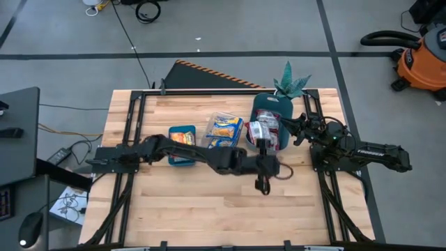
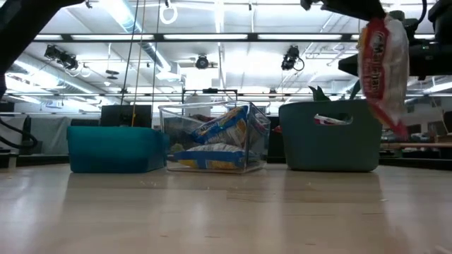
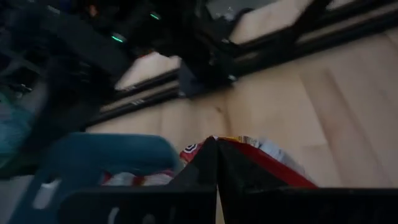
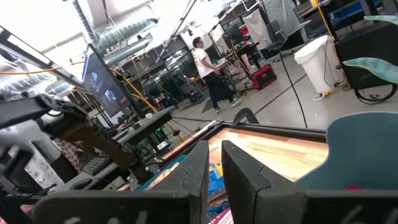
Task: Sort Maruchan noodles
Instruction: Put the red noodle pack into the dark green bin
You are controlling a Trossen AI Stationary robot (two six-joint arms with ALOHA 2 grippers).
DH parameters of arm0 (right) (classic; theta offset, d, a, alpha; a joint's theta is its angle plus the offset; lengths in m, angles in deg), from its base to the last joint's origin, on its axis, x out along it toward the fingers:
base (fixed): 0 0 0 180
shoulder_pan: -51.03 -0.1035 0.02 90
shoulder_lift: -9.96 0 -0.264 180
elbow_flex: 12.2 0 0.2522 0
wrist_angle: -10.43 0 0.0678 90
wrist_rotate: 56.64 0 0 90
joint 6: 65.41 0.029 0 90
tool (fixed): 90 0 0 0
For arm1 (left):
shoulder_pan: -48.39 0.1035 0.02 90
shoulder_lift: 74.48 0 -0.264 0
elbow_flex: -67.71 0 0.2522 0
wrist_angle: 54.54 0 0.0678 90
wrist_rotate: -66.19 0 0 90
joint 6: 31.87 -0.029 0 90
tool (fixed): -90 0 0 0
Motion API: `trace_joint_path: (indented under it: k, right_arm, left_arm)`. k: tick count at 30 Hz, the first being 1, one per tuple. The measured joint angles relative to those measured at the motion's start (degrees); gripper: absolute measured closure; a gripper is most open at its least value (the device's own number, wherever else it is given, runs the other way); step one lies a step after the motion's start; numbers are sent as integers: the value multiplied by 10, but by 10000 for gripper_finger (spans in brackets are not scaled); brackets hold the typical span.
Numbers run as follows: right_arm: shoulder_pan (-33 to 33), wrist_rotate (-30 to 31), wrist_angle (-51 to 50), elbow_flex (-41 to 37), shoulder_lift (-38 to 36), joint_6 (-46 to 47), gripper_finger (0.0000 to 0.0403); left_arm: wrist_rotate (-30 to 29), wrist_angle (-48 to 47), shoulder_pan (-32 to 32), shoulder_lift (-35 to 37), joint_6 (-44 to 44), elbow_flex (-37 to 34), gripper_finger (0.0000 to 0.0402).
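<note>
My left gripper [image 1: 263,143] [image 2: 374,15] [image 3: 217,163] reaches across the table and is shut on a red-and-white noodle packet [image 2: 385,67] [image 1: 259,130], which is up in the air by the dark teal bin [image 1: 268,106] [image 2: 328,137]. Red packets [image 1: 277,136] lie in that bin. Yellow-and-blue packets [image 2: 215,137] fill the clear container [image 1: 223,129], and an orange one [image 1: 185,137] lies in the left teal bin [image 1: 181,146] [image 2: 113,149]. My right gripper [image 1: 291,130] [image 4: 215,168] waits beside the dark bin, open by a narrow gap. My left gripper pinches the red-and-white packet between its two fingers at its upper end [image 2: 378,25], coming from above. The packet hangs below the fingers, lifted clear of table and bin. In the left wrist view its red-edged body [image 3: 270,158] shows just past the shut fingertips.
The three containers stand in a row along the table's far half. A potted plant [image 1: 291,84] sits behind the dark bin. The wooden table [image 1: 209,209] stretches toward the near edge. A person [image 4: 208,71] stands far off in the room.
</note>
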Motion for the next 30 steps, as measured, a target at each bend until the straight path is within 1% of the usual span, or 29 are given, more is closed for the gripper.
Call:
trace_joint_path:
  k: [6, 8, 10, 13, 17, 20, 23, 26, 28, 30]
  right_arm:
    - [0, 0, 0, 0, 0, 0, 353]
    - [0, 0, 0, 0, 0, 0, 353]
    - [0, 0, 0, 0, 0, 0, 353]
    - [0, 0, 1, 0, 0, 0, 353]
    - [0, 0, 0, 0, 0, 0, 353]
    - [0, 0, 0, 0, 0, 0, 353]
    - [0, 0, 0, 0, 0, 0, 353]
    - [0, 0, 0, 0, 0, 0, 353]
    - [0, 0, 0, 0, 0, 0, 353]
    - [0, 0, 0, 0, 0, 0, 353]
  left_arm:
    - [-2, 35, 51, 26, -25, -1, 401]
    - [-2, 73, 71, 26, -35, 0, 401]
    - [6, 88, 94, 26, -37, 0, 401]
    - [24, 80, 132, 26, -20, -1, 401]
    - [76, 43, 190, 17, 31, -22, 399]
    - [119, 56, 220, 16, 44, -61, 392]
    - [174, 45, 239, 16, 82, -90, 387]
    - [229, 45, 249, 16, 98, -128, 384]
    - [243, 35, 250, 16, 98, -143, 373]
    - [246, 22, 245, 16, 86, -143, 352]
